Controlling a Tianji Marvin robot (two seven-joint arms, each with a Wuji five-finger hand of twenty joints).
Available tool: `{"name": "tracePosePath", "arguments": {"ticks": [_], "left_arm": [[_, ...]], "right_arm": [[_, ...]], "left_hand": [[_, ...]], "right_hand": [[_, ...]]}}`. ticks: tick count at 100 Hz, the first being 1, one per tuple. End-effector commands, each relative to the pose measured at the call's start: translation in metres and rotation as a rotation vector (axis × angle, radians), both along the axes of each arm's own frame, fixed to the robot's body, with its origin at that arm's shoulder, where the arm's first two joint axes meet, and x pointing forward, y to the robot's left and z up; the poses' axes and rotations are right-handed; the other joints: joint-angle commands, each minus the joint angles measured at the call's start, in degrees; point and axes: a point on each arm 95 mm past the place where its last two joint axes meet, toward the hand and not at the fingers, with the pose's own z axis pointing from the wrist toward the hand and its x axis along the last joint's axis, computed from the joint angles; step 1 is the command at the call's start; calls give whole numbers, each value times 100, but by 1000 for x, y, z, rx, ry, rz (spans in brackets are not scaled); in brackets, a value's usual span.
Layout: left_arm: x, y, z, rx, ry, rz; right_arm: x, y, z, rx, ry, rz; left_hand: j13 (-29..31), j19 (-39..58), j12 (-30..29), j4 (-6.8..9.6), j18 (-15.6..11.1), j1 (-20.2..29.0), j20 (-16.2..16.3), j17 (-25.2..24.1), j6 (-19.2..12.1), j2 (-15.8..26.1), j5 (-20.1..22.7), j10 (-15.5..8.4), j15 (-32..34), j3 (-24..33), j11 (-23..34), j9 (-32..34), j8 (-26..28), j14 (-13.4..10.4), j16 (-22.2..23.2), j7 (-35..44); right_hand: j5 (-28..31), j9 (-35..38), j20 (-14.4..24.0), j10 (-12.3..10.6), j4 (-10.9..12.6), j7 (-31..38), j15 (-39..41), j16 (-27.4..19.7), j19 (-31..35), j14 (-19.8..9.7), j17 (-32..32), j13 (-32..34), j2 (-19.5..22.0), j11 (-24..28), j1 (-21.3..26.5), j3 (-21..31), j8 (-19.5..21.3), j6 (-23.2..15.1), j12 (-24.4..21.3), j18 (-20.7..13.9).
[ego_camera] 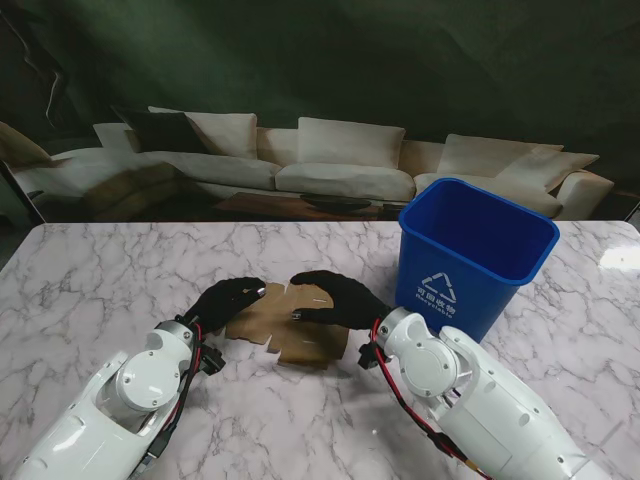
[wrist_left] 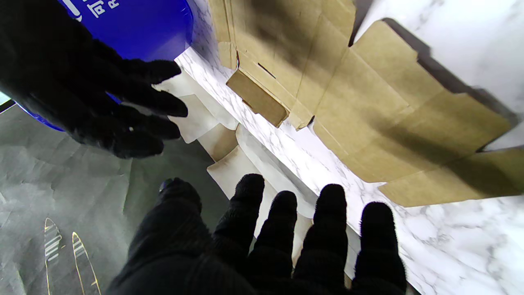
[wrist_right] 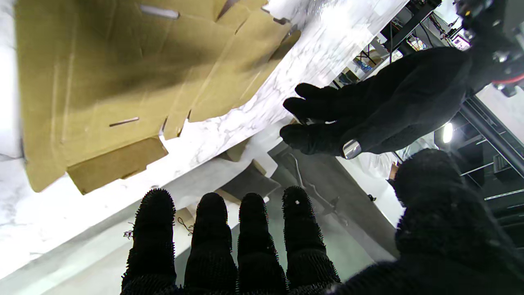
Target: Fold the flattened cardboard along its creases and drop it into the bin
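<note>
Brown cardboard, cut with flaps and slots, lies flat on the marble table directly in front of us, its long axis running left to right between our two hands. Our left hand hovers over its left end and our right hand over its right part; both have fingers spread and hold nothing, and from the wrist views the fingertips look raised off the sheet, though contact at the stand's view we cannot tell. The blue bin stands on the table just to the right of the sheet, nearer our right hand. We judge the fold should bring the ends together across the short creases, then go rightward.
</note>
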Motion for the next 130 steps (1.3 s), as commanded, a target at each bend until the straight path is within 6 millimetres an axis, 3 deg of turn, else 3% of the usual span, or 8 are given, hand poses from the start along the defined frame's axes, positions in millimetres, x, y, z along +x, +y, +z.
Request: {"name": "tracePosePath", "arguments": {"ticks": [1,18,42,65,83,90,101,130], "left_arm": [[0,-3,1,-4,5,-15],[1,-5,1,-6,3,-18],[1,-5,1,-6,2,-18],[0,-4,2,-7,-1,-14],[0,-3,2,-7,-5,-11],[0,-3,3,-6,-8,-10],[0,-3,3,-7,-7,-10],[0,-4,1,-6,1,-18]], "right_arm": [[9,5,9,6,-15,2],[28,12,9,-19,-3,2],[55,13,0,-99,23,-33],[76,20,-8,-139,66,-85],[88,24,-16,-207,68,-93],[92,25,-19,-236,64,-99],[98,24,-24,-283,53,-111],[109,22,-34,-371,35,-138]], "left_hand": [[40,-64,65,155,90,-96,46,-39,-100,278,62,-23,-23,-33,48,139,0,-23,-5,4],[42,-64,65,156,86,-94,46,-37,-99,278,63,-29,-22,-30,48,139,1,-23,-5,4],[43,-65,65,155,90,-99,46,-38,-97,279,58,-26,-23,-32,47,136,0,-26,-5,3],[39,-66,65,155,92,-97,45,-38,-106,277,58,-28,-23,-32,48,139,0,-26,-5,3],[38,-68,65,155,88,-98,44,-37,-99,280,58,-26,-24,-32,47,138,0,-27,-5,4],[39,-67,66,155,92,-96,44,-37,-106,279,61,-33,-24,-30,49,142,0,-25,-5,5],[41,-68,65,154,95,-99,45,-40,-100,280,58,-19,-23,-33,47,139,-1,-21,-5,4],[45,-66,66,155,91,-101,46,-35,-107,276,60,-31,-23,-32,48,139,-1,-21,-5,5]], "right_hand": [[165,120,-25,-40,117,88,134,119,153,-141,59,188,125,185,65,-65,-68,-145,74,-258],[181,132,-90,-83,116,103,140,99,228,-262,30,165,106,259,125,-72,-95,-62,107,-406],[60,-79,-732,-273,114,7,-327,-382,-302,-656,-363,-480,98,-298,115,-107,-335,-44,-147,-675],[-46,-637,-1219,8,107,-202,-459,-636,-842,-562,-674,-959,171,-547,285,-218,-612,451,-258,-871],[-639,-884,-1357,160,119,-602,-459,-660,-916,-417,-783,-1028,157,-486,371,-321,-820,711,-246,-875],[-697,-901,-1369,178,127,-603,-454,-656,-906,-367,-810,-1045,71,-509,367,-326,-798,644,-263,-827],[-792,-878,-1442,200,130,-249,-427,-598,-779,-271,-870,-1063,-177,-581,204,-45,-306,525,-321,-736],[-661,-890,-1421,284,50,-514,-424,-593,-601,-267,-860,-1061,-545,-497,-89,605,-35,815,-288,-760]]}}
